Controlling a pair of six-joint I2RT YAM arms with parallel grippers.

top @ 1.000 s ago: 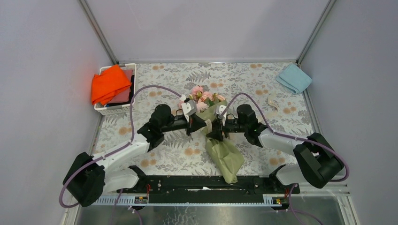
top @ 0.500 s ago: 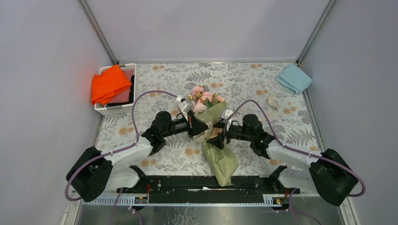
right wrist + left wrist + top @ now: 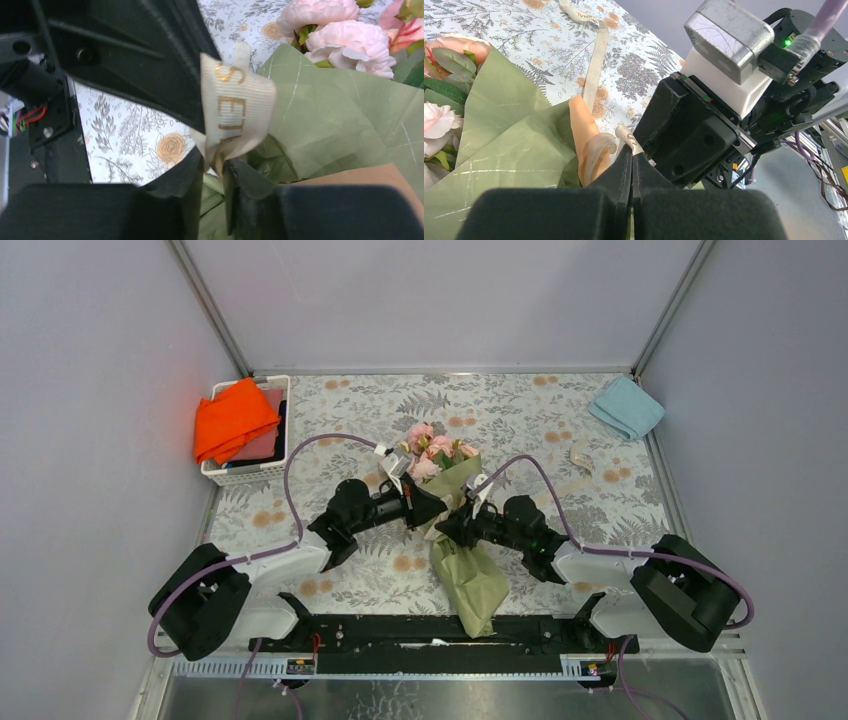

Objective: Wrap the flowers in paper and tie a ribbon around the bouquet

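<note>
The bouquet lies mid-table: pink flowers (image 3: 432, 448) in a cone of olive paper (image 3: 472, 580). My left gripper (image 3: 428, 508) comes in from the left, its jaws shut on the cream ribbon (image 3: 628, 138) beside the peach flap (image 3: 583, 135). From there the ribbon (image 3: 594, 70) trails away across the table. My right gripper (image 3: 447, 530) meets it from the right. In the right wrist view, its tips (image 3: 214, 167) pinch a folded loop of gold-lettered ribbon (image 3: 237, 110) against the green paper (image 3: 330, 120), below the blooms (image 3: 350, 42).
A white basket (image 3: 250, 475) holding an orange cloth (image 3: 235, 418) stands at the back left. A light blue folded cloth (image 3: 626, 407) lies at the back right, with the ribbon's loose end (image 3: 580, 454) near it. Grey walls enclose three sides.
My right gripper went from about half open to nearly shut on the ribbon loop. The left gripper stayed shut and moved slightly nearer with the bouquet.
</note>
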